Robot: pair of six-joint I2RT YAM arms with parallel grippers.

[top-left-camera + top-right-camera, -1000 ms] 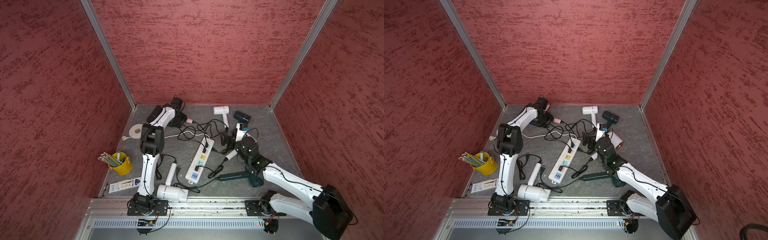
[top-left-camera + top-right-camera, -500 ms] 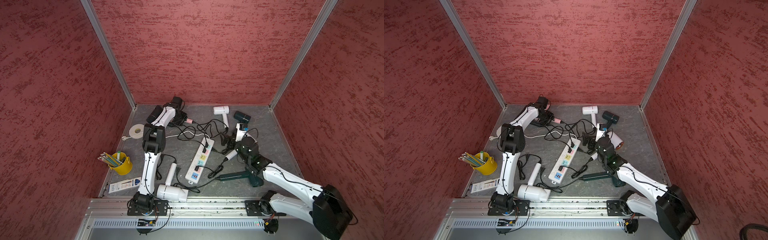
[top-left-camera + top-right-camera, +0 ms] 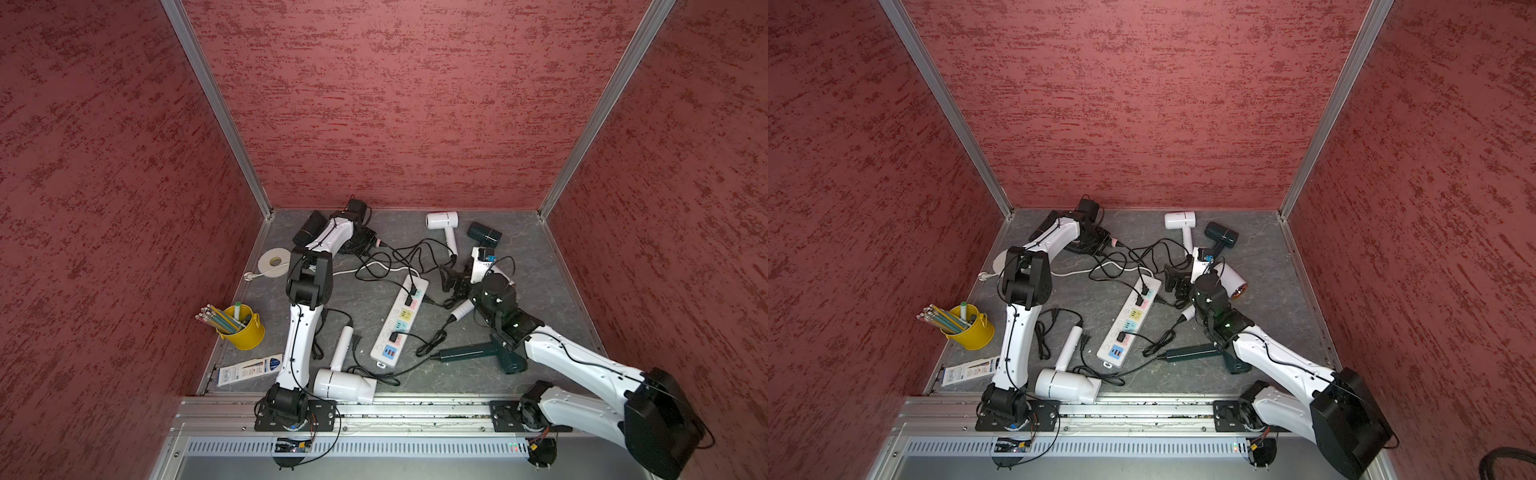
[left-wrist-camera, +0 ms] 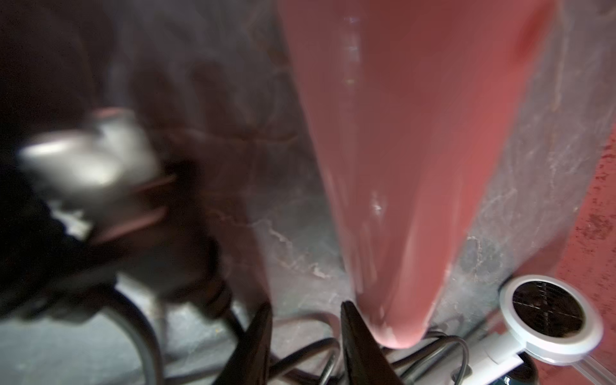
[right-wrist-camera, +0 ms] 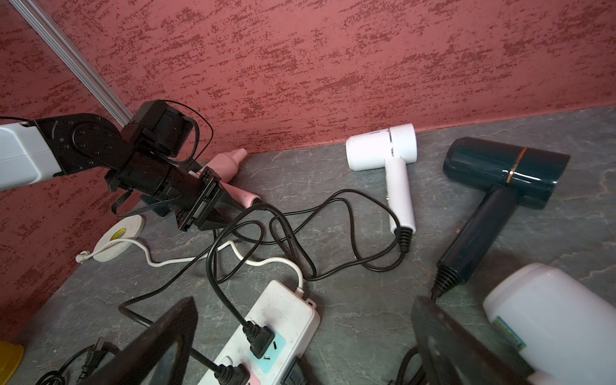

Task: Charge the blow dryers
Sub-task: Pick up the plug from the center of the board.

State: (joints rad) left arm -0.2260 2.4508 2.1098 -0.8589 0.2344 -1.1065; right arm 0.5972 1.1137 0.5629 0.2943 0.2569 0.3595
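Red textured walls box in a grey desk (image 3: 536, 237). In both top views the left hand (image 3: 368, 246) reaches into the far corner at the pink dryer (image 3: 378, 242), and the right hand (image 3: 453, 284) hovers beside the far end of the power strip (image 3: 401, 324). A white dryer (image 3: 442, 220) and a dark dryer (image 3: 484, 235) lie near the back wall. From the left wrist, the pink dryer (image 4: 416, 166) lies along the desk just outside one finger. The left hand (image 4: 305, 310) has its fingers a little apart, with only desk and cord showing between them, so it grips nothing. A blurred plug-like shape (image 4: 90, 166) sits to the other side. From the right wrist, the right hand (image 5: 303, 305) is spread wide and empty above the strip, where some plugs (image 5: 258, 336) are already seated, and black cords (image 5: 403, 238) loop across the desk. I judge that the pink dryer is the one in hand. Next the left hand must find its plug, close on it squarely, and draw it clear of the tangle toward a free socket.
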